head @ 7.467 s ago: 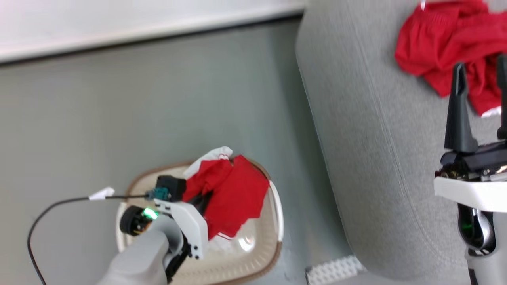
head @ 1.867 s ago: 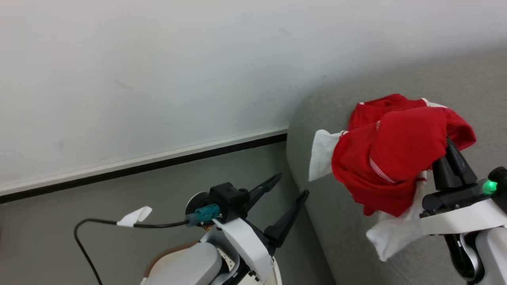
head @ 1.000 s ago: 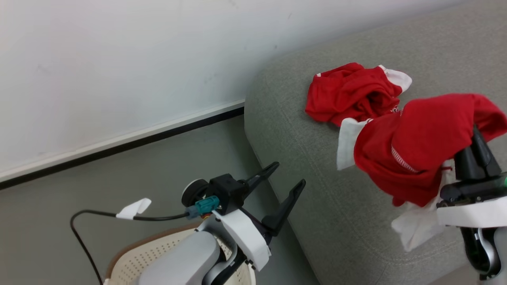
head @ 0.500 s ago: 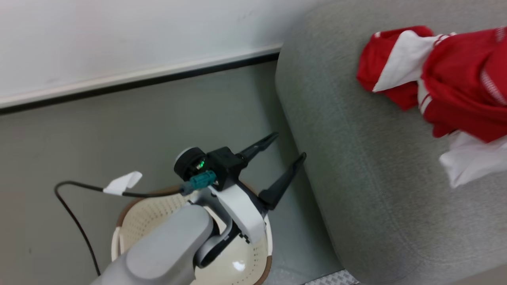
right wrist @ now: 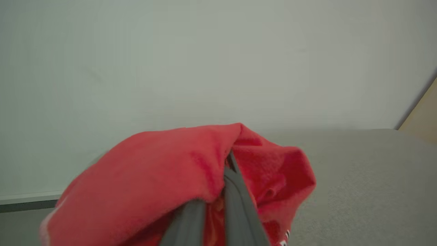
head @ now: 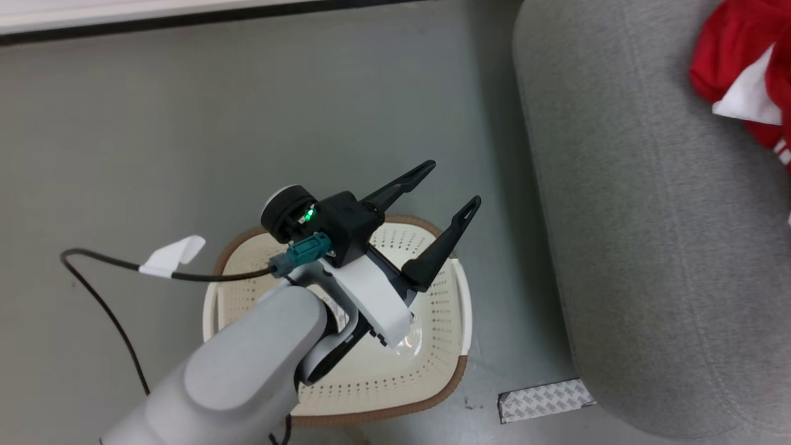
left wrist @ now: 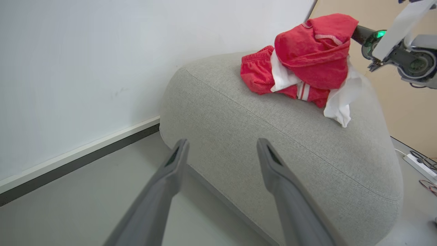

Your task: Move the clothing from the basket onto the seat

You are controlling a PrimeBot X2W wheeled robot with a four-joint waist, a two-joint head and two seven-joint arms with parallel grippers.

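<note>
Two red pieces of clothing (left wrist: 317,54): one lies on the seat (left wrist: 273,136), the other's clamped in the right gripper (right wrist: 229,167) over it, while the left gripper (head: 452,184) hovers spread wide above the basket (head: 460,371).

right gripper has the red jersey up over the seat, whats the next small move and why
Probably lower the right gripper a little and open it. It is shut on the red jersey, which hangs over the seat near the red garment lying there, so letting go should drop it onto the cushion.
</note>
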